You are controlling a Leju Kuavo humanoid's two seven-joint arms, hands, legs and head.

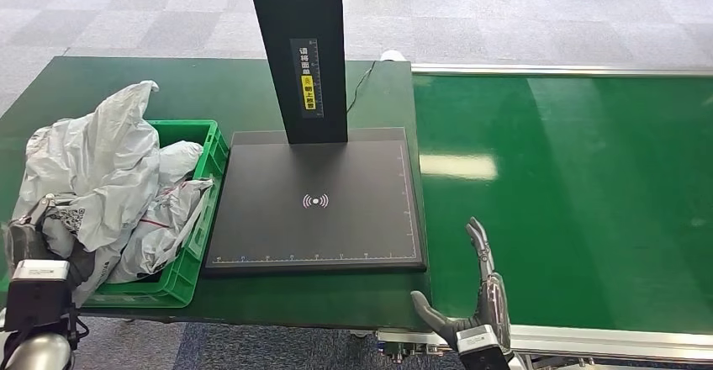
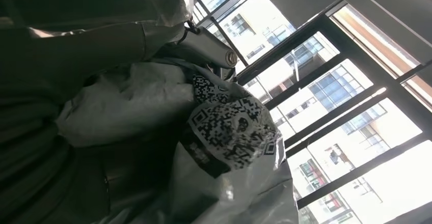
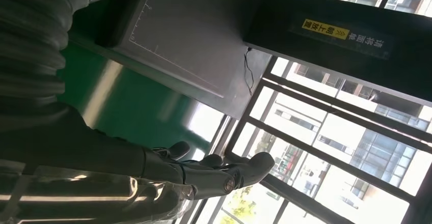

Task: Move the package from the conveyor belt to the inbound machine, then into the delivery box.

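A crumpled grey plastic package [image 1: 109, 160] lies heaped in the green delivery box [image 1: 189, 261] at the left. My left hand [image 1: 42, 235] grips its near end at the box's front left corner. In the left wrist view the package's QR-code label [image 2: 226, 127] sits close against the hand, with a finger [image 2: 204, 43] stretched over the grey plastic. My right hand [image 1: 475, 294] is open and holds nothing, fingers pointing up over the near edge of the green conveyor belt [image 1: 572, 193]. The right wrist view shows its fingers [image 3: 214, 173] apart.
The black inbound machine plate [image 1: 319, 202] lies bare between box and belt, and its black column [image 1: 298, 50] rises at the back. A thin cable [image 1: 361, 80] runs behind it. The belt's metal rail [image 1: 588, 336] runs along the near edge. Grey carpet lies beyond the table.
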